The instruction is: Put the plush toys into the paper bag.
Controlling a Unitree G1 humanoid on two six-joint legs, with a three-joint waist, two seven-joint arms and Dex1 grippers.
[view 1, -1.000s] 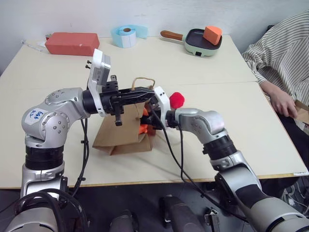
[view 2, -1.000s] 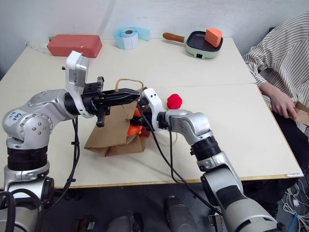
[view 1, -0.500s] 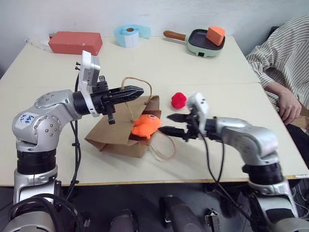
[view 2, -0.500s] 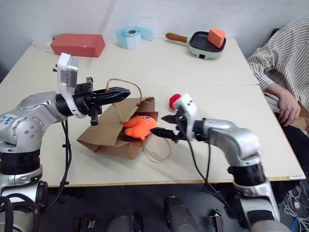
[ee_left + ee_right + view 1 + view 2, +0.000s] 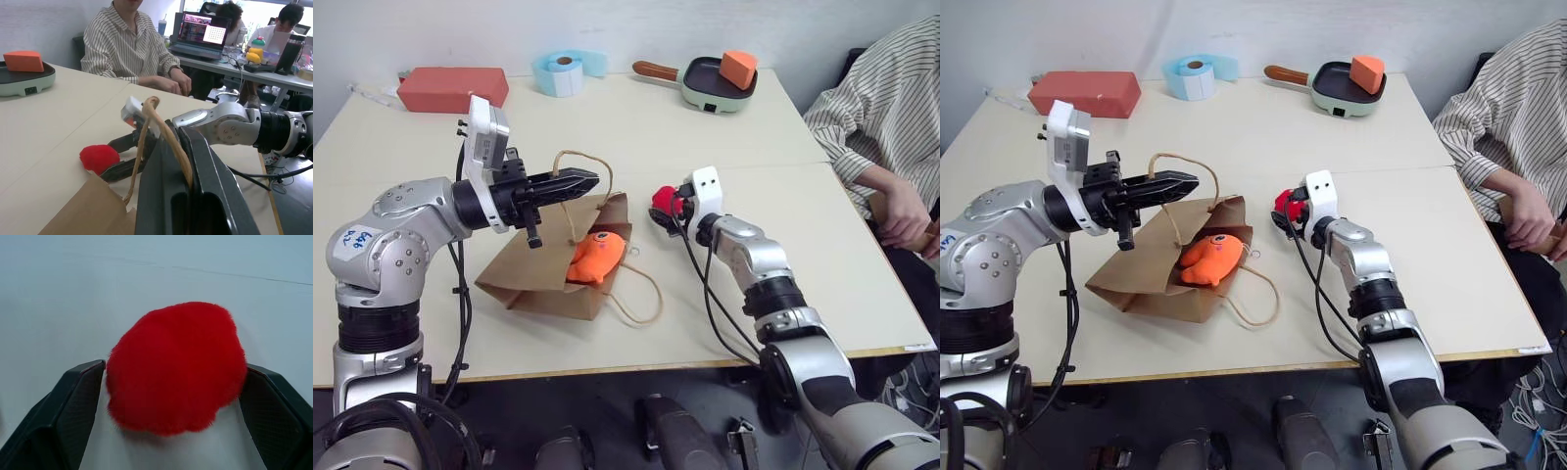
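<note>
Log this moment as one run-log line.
left end effector: shut on bag handle | right end effector: open around red ball | orange toy: in bag mouth

The orange toy is half hidden inside the bag; the person is cut off at 3 o'clock.

The larger toy lies in the paper bag's mouth, the ball to its right.

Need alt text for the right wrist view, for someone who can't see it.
A fuzzy red ball sits on the pale table between the right gripper's two open black fingers, one on each side of it. The jaws have not yet closed on it.
</note>
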